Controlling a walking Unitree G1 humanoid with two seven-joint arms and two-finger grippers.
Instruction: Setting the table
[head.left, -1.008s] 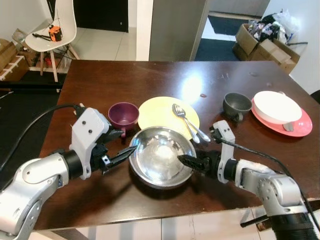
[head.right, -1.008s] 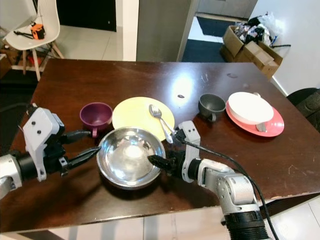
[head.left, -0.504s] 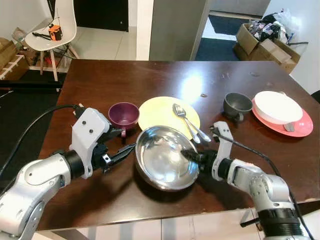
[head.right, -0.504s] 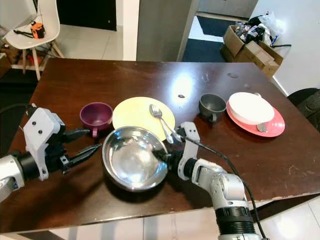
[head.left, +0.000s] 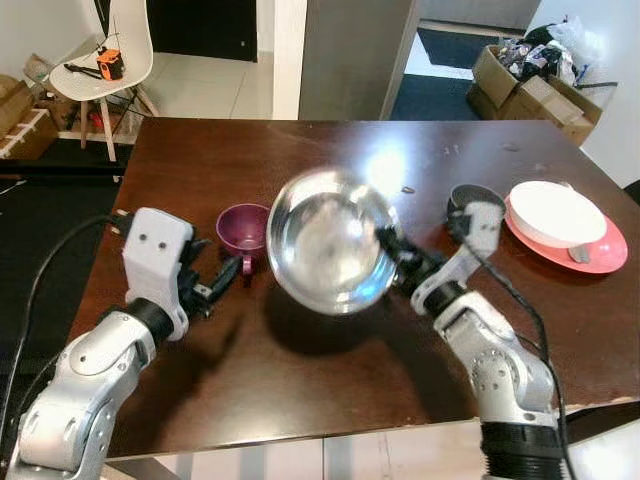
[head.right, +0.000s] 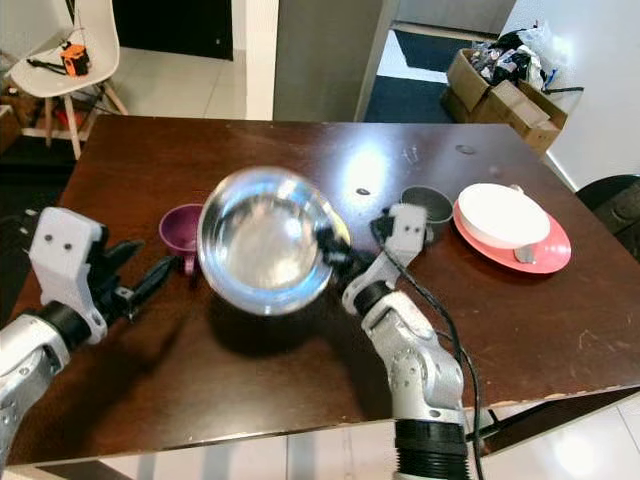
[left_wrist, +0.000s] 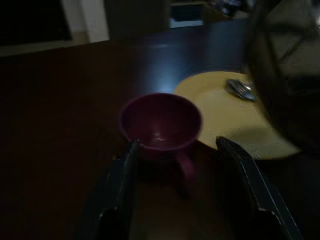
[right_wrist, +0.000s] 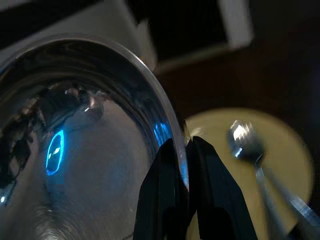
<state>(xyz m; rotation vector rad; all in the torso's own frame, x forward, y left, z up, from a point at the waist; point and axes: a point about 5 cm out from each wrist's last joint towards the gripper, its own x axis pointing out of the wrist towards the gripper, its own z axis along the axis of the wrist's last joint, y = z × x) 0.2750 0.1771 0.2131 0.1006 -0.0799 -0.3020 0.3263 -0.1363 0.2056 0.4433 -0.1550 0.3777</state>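
Dark wood table (head.left: 300, 380); right claw (right_wrist: 186, 150) clamps steel bowl (head.left: 330, 240); left claw (left_wrist: 175, 150) apart.

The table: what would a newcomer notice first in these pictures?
The steel bowl, lifted off the table and tilted toward the camera, with the right gripper pinching its rim. Left of it, the left gripper is open, pointing at the purple cup. At the right sit a grey cup and a white bowl on a red plate.

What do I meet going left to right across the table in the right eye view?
Left gripper → purple cup → steel bowl held up by right gripper → grey cup → white bowl on pink plate.
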